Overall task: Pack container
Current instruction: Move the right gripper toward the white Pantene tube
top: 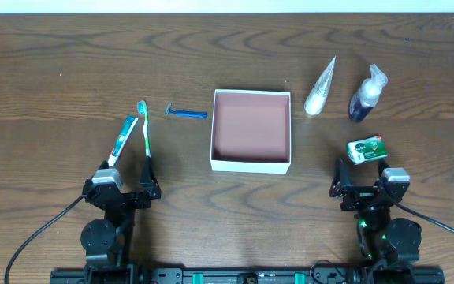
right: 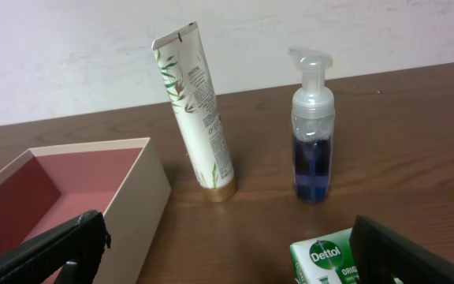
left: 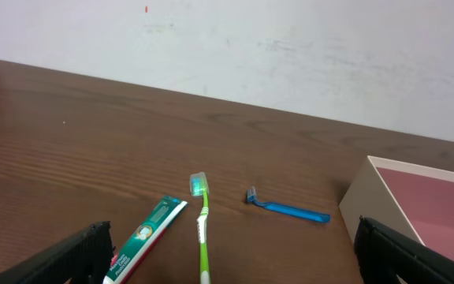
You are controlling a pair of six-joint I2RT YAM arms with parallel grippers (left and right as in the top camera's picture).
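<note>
The container (top: 251,163) is a square white box with a pink inside, empty, at the table's middle; it also shows in the left wrist view (left: 385,201) and the right wrist view (right: 144,185). Left of it lie a toothpaste tube (top: 122,140), a green toothbrush (top: 145,126) and a blue razor (top: 186,113). Right of it stand a white tube (top: 320,87) and a blue pump bottle (top: 366,95), with a green-and-white soap box (top: 367,148) lying nearer. My left gripper (top: 124,183) is open and empty below the toothpaste. My right gripper (top: 362,183) is open and empty just below the soap box.
The brown wooden table (top: 53,71) runs to a white wall at the back. Cables trail from both grippers to the front edge.
</note>
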